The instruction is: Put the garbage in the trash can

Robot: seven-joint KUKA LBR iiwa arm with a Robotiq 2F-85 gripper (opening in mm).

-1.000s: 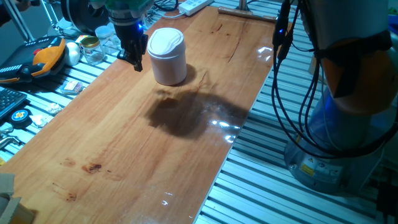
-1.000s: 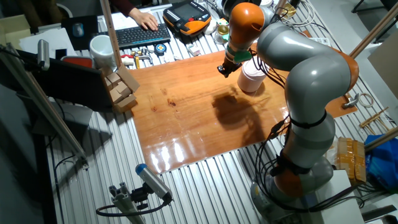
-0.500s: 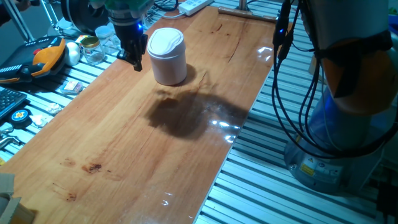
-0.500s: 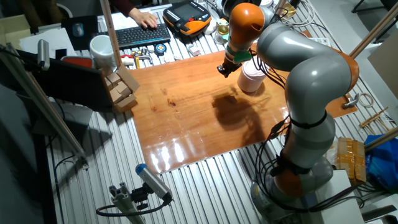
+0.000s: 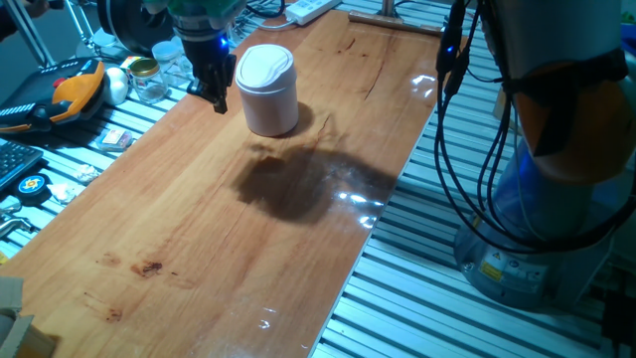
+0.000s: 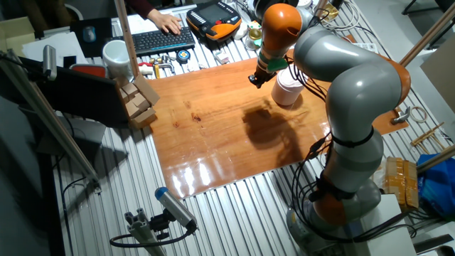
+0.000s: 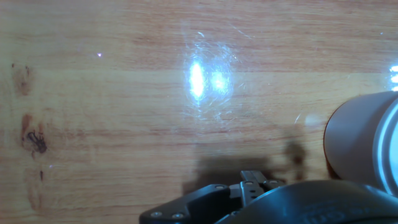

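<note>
The trash can (image 5: pixel 266 91) is a small white bin with a domed swing lid, standing upright at the far part of the wooden table (image 5: pixel 248 249). It also shows in the other fixed view (image 6: pixel 288 89) and at the right edge of the hand view (image 7: pixel 367 143). My gripper (image 5: pixel 216 97) hangs just left of the bin, high over the table, pointing down; it also shows in the other fixed view (image 6: pixel 256 80). Its fingers look closed together, with nothing white showing between them. The garbage is not visible in any view.
Glass jars (image 5: pixel 149 80) and an orange-black pendant (image 5: pixel 75 88) lie off the table's left edge, with flat paper scraps (image 5: pixel 114 137). A keyboard (image 6: pixel 160 40) with a person's hand on it, a white mug (image 6: pixel 115 53) and wooden blocks (image 6: pixel 138 103) stand at the far side.
</note>
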